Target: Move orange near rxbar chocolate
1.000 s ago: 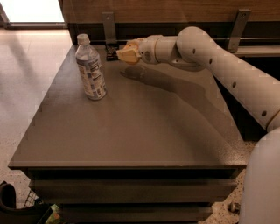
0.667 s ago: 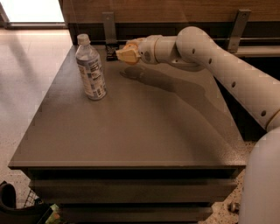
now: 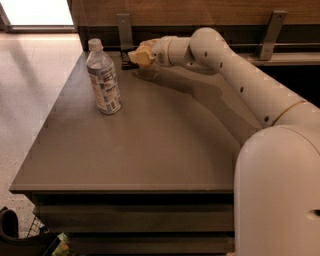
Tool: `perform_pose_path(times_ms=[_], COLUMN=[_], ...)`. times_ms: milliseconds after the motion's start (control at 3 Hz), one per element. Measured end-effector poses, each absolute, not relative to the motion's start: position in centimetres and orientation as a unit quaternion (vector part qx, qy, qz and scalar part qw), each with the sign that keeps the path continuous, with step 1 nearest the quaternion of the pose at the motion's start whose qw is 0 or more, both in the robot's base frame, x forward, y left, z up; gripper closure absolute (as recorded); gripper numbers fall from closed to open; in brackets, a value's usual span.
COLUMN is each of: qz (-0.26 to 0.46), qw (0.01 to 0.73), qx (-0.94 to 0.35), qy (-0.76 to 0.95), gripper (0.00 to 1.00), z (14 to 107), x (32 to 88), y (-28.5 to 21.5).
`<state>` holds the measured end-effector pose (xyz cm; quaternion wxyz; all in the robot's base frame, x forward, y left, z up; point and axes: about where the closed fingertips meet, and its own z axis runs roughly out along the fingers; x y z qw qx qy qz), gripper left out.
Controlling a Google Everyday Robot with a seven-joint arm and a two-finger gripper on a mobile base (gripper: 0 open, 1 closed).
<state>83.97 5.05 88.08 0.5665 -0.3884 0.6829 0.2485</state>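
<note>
Camera view: gripper (image 3: 137, 54) prob. clenched on orange (image 3: 143, 56), just beside choc bar (image 3: 128, 64); left: set on bench (image 3: 150, 145), release.

Readable text: none
Water bottle label (image 3: 106, 87): print cannot be made out
Gripper (image 3: 140, 54): just beside the rxbar chocolate (image 3: 128, 64), whose print is also illegible

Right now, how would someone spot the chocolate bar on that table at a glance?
Go to the far edge of the grey table, by the wooden wall. Right of the water bottle, close beside the robot's claw, lies the rxbar chocolate. It is flat, dark and small, while the bottle stands tall and clear.
</note>
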Motion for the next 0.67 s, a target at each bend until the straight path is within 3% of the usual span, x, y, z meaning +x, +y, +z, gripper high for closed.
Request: perform_pose_path(times_ms=[667], qz=[0.231], qw=[0.569], qx=[-0.363], qy=[0.701], gripper=[1.00], z=[86.0], x=[87.2], y=[4.1])
